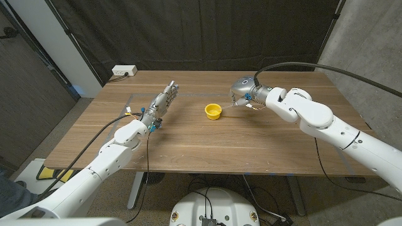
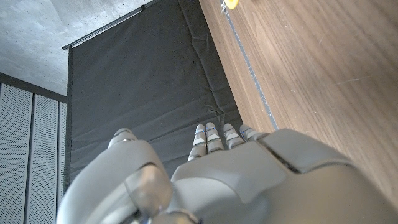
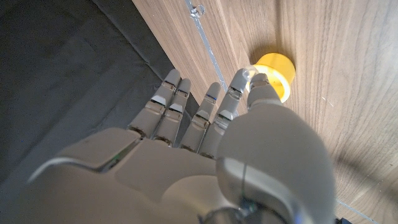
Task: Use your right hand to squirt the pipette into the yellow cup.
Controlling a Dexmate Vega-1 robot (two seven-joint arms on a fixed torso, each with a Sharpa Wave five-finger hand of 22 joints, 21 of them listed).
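One yellow cup (image 1: 213, 112) stands at the table (image 1: 188, 144) centre. The right robot hand (image 1: 241, 92), just right of it, pinches a clear pipette (image 3: 251, 73); the left robot hand (image 1: 162, 101) is open, fingers straight.

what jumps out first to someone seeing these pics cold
The bright yellow cup stands alone near the middle of the wooden table. The right hand hovers just beside it, pinching what looks like a clear pipette aimed toward the cup. Across the table, the left hand has its fingers extended, holding nothing.
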